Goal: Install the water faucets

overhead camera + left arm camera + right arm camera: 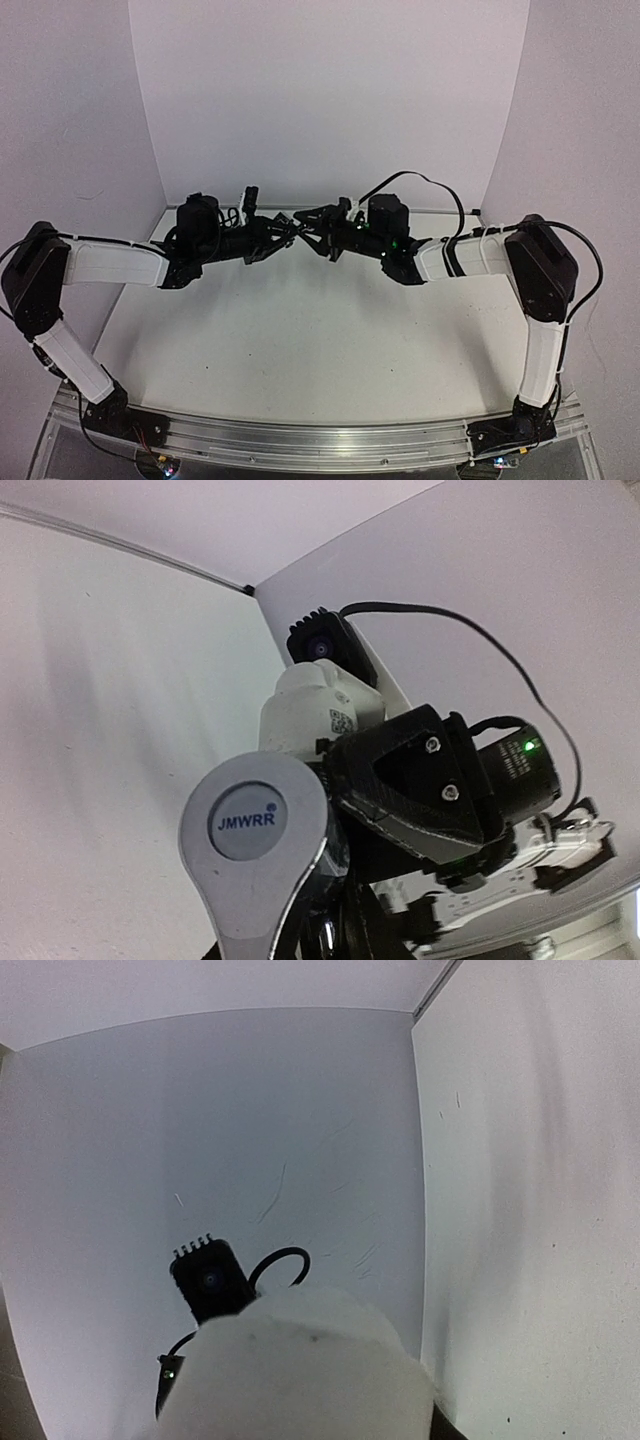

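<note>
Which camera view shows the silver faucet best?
The left wrist view: the faucet fills the foreground, and its round JMWRR badge is readable. In the top view it is too small to tell apart from the dark arm ends. The right wrist view shows none of it; a white rounded part blocks the foreground.

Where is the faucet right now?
The faucet fills the left wrist view's lower left, the right wrist camera just behind; overhead it is lost where left tool and right tool meet.
</note>
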### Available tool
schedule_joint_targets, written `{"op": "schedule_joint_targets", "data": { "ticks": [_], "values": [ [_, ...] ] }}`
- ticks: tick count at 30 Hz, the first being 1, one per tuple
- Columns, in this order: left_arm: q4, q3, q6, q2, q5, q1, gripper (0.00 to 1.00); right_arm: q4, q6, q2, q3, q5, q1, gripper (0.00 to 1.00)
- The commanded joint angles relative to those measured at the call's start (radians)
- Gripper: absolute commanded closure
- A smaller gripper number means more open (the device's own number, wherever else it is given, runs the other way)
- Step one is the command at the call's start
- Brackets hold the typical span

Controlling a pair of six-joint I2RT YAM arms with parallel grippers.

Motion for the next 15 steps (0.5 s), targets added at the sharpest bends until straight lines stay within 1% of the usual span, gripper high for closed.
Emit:
{"op": "schedule_joint_targets", "data": {
  "ticks": [1,2,4,6,9,11,13,14,15],
  "values": [
    [-0.182,0.046,0.491,-0.107,-0.249,-0.050,1.00,0.061,0.170,-0.010,0.037,-0.011,0.039,1.00],
    [-0.237,0.054,0.578,-0.126,-0.335,-0.069,1.00,0.051,0.173,-0.014,0.032,-0.003,0.041,1.00],
    [-0.275,0.050,0.711,-0.154,-0.448,-0.117,1.00,0.034,0.181,-0.018,0.028,0.004,0.045,1.00],
    [-0.278,0.036,0.811,-0.179,-0.527,-0.149,1.00,0.027,0.200,-0.013,0.028,0.007,0.051,1.00],
    [-0.292,0.033,1.022,-0.182,-0.627,-0.209,1.00,-0.008,0.211,-0.003,0.054,0.000,0.061,1.00],
    [-0.296,0.016,1.203,-0.180,-0.682,-0.260,1.00,-0.034,0.215,-0.005,0.070,-0.005,0.067,1.00],
    [-0.298,-0.009,1.435,-0.164,-0.797,-0.331,1.00,-0.084,0.202,-0.014,0.087,-0.010,0.071,1.00],
    [-0.304,-0.013,1.526,-0.149,-0.854,-0.349,1.00,-0.110,0.193,-0.022,0.093,-0.009,0.073,1.00],
    [-0.307,-0.021,1.586,-0.139,-0.888,-0.362,1.00,-0.121,0.189,-0.026,0.094,-0.008,0.073,1.00]
  ]
}}
